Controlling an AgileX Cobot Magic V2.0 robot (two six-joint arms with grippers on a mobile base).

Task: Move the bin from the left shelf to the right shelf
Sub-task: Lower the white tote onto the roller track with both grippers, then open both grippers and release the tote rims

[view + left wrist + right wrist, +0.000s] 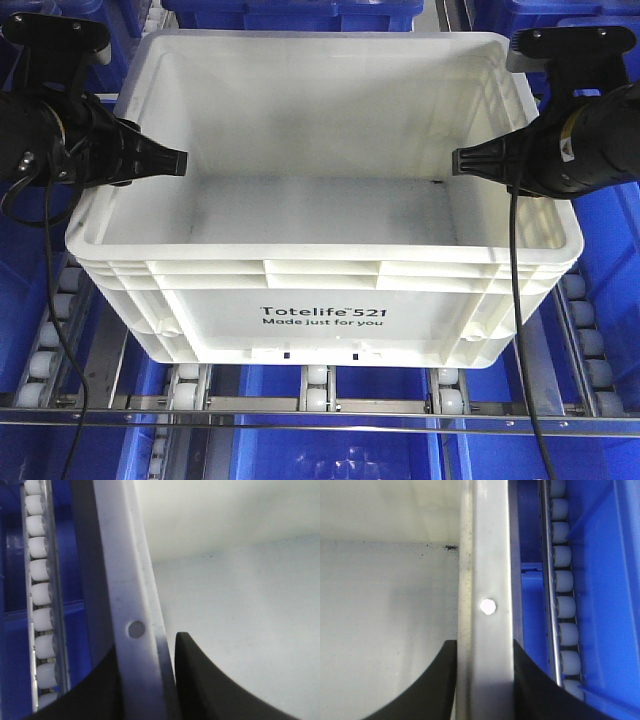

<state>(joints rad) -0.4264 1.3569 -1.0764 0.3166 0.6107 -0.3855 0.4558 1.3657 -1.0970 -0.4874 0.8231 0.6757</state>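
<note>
White plastic fills most of the front view: the bin (320, 250), a large rectangular tote with a ribbed rim and the black print "Totelife 521 Made just for you" on its near side, sits tilted toward the camera over the roller tracks (316, 388) of a shelf. Its inside holds nothing visible. Blue bins (330, 450) lie below and around it.

The left end effector (165, 160) reaches in from the left and is clenched on the bin's left wall; in the left wrist view its black fingers (210, 680) stand one on each side of the white rim (127, 605), pressed against it. The right end effector (475, 160) comes in from the right and grasps the opposite wall the same way; in the right wrist view its fingers (427, 690) straddle the rim (487, 580), touching both faces. White rollers (565, 605) run alongside, just outside the bin.
</note>
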